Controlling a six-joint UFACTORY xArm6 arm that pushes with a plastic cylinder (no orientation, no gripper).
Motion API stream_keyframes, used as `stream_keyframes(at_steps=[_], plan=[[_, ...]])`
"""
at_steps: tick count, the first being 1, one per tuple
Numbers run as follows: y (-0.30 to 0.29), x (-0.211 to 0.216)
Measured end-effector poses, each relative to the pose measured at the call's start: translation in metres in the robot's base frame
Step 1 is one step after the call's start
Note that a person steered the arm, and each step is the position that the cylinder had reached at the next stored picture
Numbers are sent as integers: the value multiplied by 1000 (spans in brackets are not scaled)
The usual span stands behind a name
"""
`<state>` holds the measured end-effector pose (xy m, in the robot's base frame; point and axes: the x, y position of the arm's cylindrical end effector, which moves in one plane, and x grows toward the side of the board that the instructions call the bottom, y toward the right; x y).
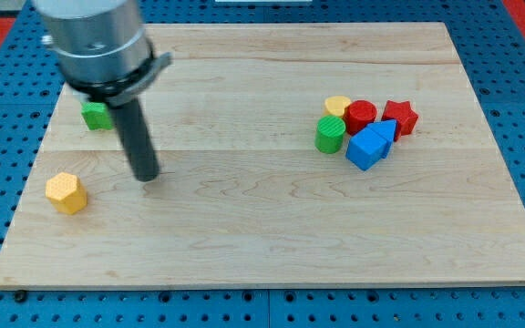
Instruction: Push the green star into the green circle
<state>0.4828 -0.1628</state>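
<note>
Green star (96, 115) sits near the bench's (262, 237) left edge toward the view's top, half hidden behind the rod, whose tip (147, 177) rests just below and right of it; no pincer shows, only that bare rod. A yellow hexagon (66, 193) lies left of the tip. Well apart at the right, the green circle (330, 134) touches a cluster: yellow block (337, 105), red circle (361, 114), red star (400, 117), two blue blocks (370, 144).

- The green star (95, 115) lies near the board's upper left, partly hidden behind the rod, so its shape is hard to make out.
- The green circle (330, 134) stands upright at the view's right, touching the cluster's left edge.
</note>
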Motion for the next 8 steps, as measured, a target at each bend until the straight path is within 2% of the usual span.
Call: stream_keyframes(at_steps=[1,2,3,4,5,6,7,8], plan=[[-40,-38],[-124,-62],[-130,-93],[-35,-134],[-10,-128],[-83,-144],[-53,-114],[24,-108]])
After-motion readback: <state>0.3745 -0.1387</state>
